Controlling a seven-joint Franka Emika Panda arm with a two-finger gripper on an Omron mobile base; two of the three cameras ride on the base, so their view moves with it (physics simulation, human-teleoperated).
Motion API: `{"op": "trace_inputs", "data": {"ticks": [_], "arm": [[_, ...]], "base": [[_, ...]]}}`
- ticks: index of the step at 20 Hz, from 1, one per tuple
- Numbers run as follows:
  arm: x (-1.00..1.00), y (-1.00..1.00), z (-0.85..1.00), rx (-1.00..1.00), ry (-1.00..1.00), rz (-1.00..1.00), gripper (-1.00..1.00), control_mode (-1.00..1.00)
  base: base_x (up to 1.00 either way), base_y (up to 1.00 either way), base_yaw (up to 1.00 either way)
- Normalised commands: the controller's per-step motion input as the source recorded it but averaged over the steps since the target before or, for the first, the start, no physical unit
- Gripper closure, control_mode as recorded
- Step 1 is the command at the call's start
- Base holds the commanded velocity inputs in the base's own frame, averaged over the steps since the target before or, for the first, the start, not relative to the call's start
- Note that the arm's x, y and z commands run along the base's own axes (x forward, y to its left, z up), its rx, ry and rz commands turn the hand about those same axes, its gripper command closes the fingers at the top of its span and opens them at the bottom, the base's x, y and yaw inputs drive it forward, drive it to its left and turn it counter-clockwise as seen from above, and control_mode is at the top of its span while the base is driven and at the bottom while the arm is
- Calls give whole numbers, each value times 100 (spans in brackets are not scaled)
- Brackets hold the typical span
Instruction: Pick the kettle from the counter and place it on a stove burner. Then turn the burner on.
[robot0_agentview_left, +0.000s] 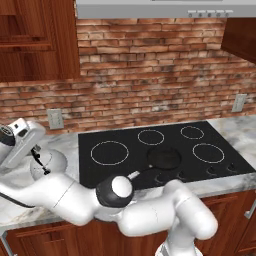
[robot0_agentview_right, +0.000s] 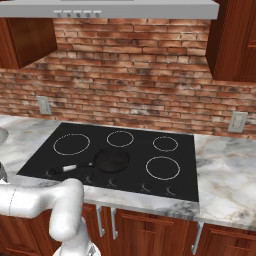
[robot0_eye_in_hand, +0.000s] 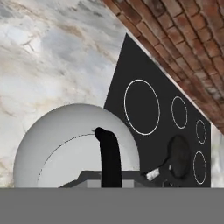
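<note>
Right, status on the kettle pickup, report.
Gripper over the kettle, jaw state unclear. Kettle on the counter, left of the cooktop. Frying pan sits mid-cooktop; large left ring bare.

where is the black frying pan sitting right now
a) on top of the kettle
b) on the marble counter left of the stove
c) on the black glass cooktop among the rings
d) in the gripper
c: the frying pan rests on the black glass cooktop, between the white burner rings, its handle pointing toward the front edge.

Black frying pan on cooktop
</note>
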Motion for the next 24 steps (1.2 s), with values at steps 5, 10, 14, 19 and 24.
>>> {"op": "trace_inputs", "data": {"ticks": [5, 10, 14, 19, 24], "arm": [[-43, -100, 15, -22, -21, 0, 100, -100], [-34, -100, 14, -18, -22, 4, 100, -100], [-28, -100, 4, -12, -25, 6, 100, -100], [-13, -100, 44, -1, -18, 1, 100, -100], [0, -100, 77, 11, -6, 0, 100, -100]], "base": [[0, 0, 0], [0, 0, 0], [0, 0, 0], [0, 0, 0], [0, 0, 0]]}}
